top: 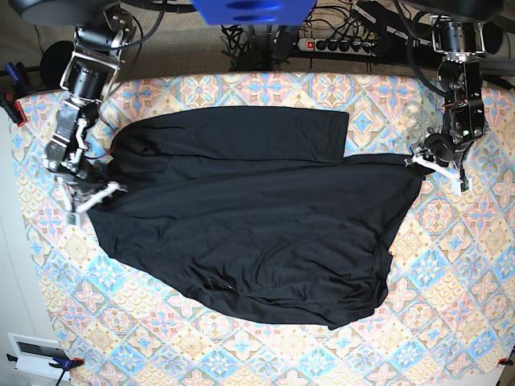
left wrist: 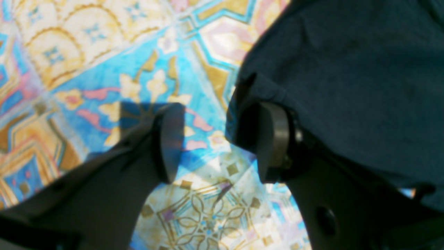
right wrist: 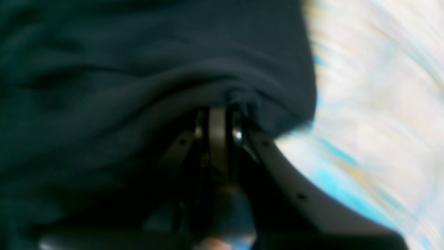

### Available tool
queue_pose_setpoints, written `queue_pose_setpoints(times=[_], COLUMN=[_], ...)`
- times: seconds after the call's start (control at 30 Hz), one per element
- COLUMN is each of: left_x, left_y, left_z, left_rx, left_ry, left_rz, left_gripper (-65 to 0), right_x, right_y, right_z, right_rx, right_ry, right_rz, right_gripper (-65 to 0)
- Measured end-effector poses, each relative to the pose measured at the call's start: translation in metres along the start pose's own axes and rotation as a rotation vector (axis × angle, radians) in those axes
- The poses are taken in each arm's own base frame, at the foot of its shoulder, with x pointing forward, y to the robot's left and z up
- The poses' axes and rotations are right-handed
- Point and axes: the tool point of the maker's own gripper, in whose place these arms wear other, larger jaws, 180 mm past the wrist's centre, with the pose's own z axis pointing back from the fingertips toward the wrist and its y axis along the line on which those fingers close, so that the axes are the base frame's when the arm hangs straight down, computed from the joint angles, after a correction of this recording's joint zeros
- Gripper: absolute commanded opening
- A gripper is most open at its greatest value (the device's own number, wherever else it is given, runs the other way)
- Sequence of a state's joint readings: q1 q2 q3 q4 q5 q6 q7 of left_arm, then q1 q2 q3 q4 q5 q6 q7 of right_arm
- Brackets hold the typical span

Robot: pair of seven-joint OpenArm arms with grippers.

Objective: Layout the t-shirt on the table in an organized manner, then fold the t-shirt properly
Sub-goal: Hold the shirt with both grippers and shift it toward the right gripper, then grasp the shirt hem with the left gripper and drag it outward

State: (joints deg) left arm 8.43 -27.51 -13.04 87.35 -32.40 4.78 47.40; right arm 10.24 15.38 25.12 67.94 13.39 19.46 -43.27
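The black t-shirt [top: 249, 233] lies spread across the patterned table [top: 451, 305], with one sleeve folded across its top. My right gripper [top: 96, 195] is at the shirt's left edge in the base view. In the right wrist view it [right wrist: 218, 114] is shut on a bunched fold of the black fabric [right wrist: 121, 86]. My left gripper [top: 424, 163] is at the shirt's right corner. In the left wrist view it [left wrist: 215, 139] stands open, with the shirt's edge between the pads. The shirt's edge [left wrist: 364, 76] drapes against the inner side of one finger [left wrist: 274, 139].
A power strip [top: 338, 44] and cables lie beyond the table's far edge. A white device [top: 36, 354] sits off the near left corner. Clamps [top: 10, 104] grip the table's left edge. Patterned cloth shows all around the shirt.
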Motion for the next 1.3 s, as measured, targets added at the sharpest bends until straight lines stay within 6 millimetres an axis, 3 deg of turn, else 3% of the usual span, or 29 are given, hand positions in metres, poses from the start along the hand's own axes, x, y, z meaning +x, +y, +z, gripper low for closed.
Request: queue_pose_setpoints(times=[0.13, 0.5, 0.7, 0.8, 1.0, 1.3], left_x=[0.006, 0.019, 0.017, 0.026, 0.066, 0.065], left_y=[-0.012, -0.046, -0.043, -0.047, -0.104, -0.175], left_z=[-0.002, -0.008, -0.008, -0.008, -0.025, -0.054], left_rx=[-0.033, -0.096, -0.090, -0.095, -0.197, -0.285], left_ry=[-0.015, -0.049, -0.044, -0.060, -0.096, -0.005], left_rz=[0.009, 0.055, 0.053, 0.055, 0.046, 0.017], left_gripper=[-32.2, -32.2, -32.2, -32.2, -31.9, -32.1], right_x=[0.005, 0.013, 0.007, 0.008, 0.006, 0.006], right_y=[-0.044, -0.106, -0.107, -0.105, -0.103, -0.102], right_z=[0.011, 0.028, 0.027, 0.026, 0.025, 0.024], right_rx=[-0.081, -0.181, -0.184, -0.178, -0.175, -0.174], right_ry=[0.003, -0.021, -0.009, -0.015, -0.009, -0.008], right_rz=[-0.002, -0.046, -0.050, -0.046, -0.045, -0.043], right_gripper=[-65.0, -65.0, -65.0, -65.0, -65.0, -65.0])
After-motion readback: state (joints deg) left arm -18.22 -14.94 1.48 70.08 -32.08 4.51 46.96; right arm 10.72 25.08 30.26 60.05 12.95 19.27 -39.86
